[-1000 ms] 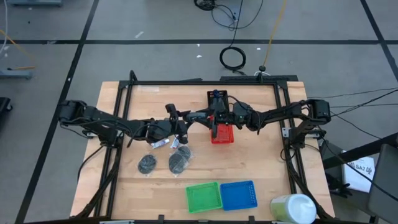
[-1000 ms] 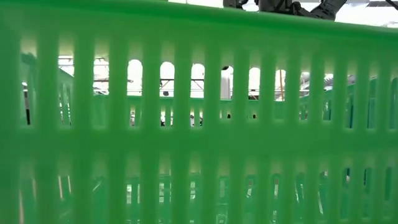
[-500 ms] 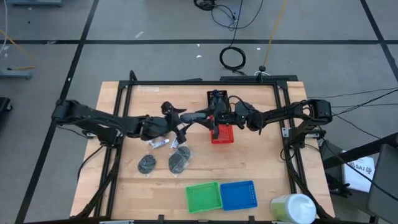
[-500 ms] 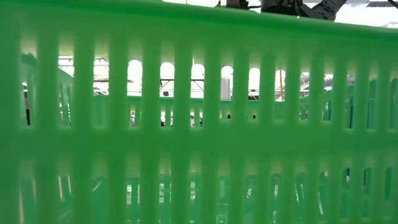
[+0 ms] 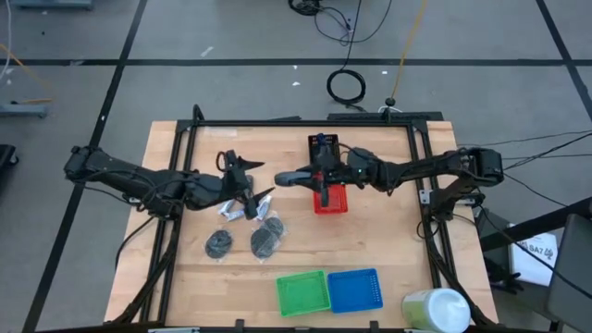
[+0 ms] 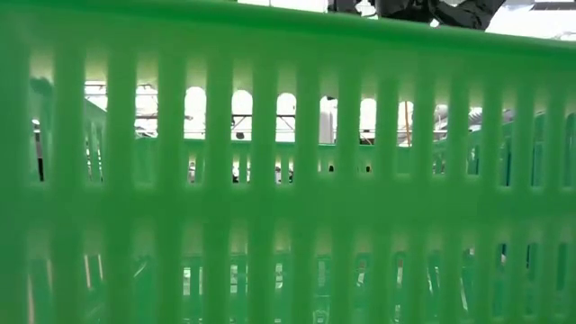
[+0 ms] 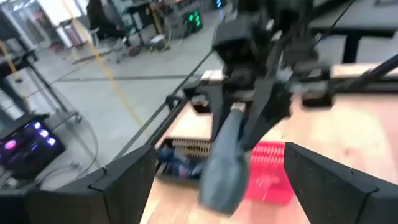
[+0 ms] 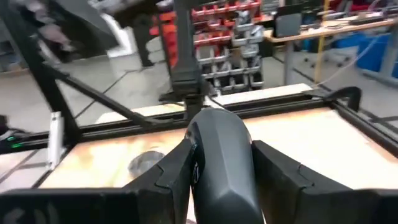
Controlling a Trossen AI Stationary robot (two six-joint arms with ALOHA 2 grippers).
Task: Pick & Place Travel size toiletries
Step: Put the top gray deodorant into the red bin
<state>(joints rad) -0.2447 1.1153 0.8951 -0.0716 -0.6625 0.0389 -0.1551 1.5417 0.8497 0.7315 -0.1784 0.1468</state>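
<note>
Take the small red mesh basket as your landmark, and read from the table's front edge back.

Nearest you, at the front edge and well forward of it, the green mesh basket and blue mesh basket sit side by side; the green one fills the low view. The large white-and-green cylinder stands at the front right corner.

Two round dark pads in clear wrap lie forward and left of the red basket. Just behind them are the thin white tubes.

Your left gripper hovers over those tubes, well left of the red basket. Its fingers are spread wide with nothing between them.

Your right gripper is just left of the red basket's back edge. Its fingers are clamped on a dark blue-grey mini bottle, which points toward the left gripper.

The small black mesh basket sits directly behind the red one.
</note>
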